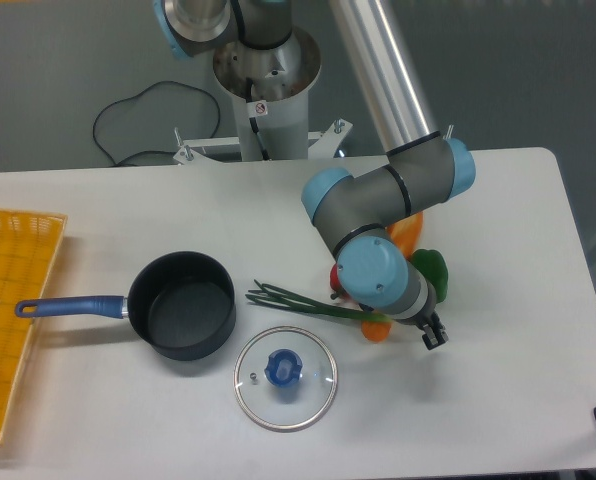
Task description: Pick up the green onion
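Green onion (303, 303) flat on the white bench (498, 400), leaf tips just right of the black pot (183, 305), my fingers (434, 336) past its far end, beside orange produce (376, 328), spread or pressed together I cannot tell, glass lid (285, 377) below the onion

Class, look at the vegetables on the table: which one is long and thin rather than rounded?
The green onion, dark stalks lying flat between the pot and the gripper; the other vegetables are chunky.
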Motion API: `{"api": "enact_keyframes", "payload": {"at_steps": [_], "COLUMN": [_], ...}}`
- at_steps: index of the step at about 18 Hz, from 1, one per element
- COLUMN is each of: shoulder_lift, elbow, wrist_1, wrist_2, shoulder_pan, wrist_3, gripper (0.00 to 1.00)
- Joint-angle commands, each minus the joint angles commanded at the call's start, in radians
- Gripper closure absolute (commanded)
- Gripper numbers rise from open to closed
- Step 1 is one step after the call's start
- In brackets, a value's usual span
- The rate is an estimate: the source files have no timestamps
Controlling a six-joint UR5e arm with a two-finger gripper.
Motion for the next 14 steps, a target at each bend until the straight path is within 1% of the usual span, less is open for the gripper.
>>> {"api": "enact_keyframes", "payload": {"at_steps": [12,14], "shoulder_lift": [-0.011,-0.012], "elbow": [0.000,-0.002], "wrist_1": [0.000,0.000], "wrist_2": [0.023,0.050], "shoulder_pan": [-0.006,-0.008], "wrist_3": [-0.011,-0.011], "gripper": [0.40,0.40]}}
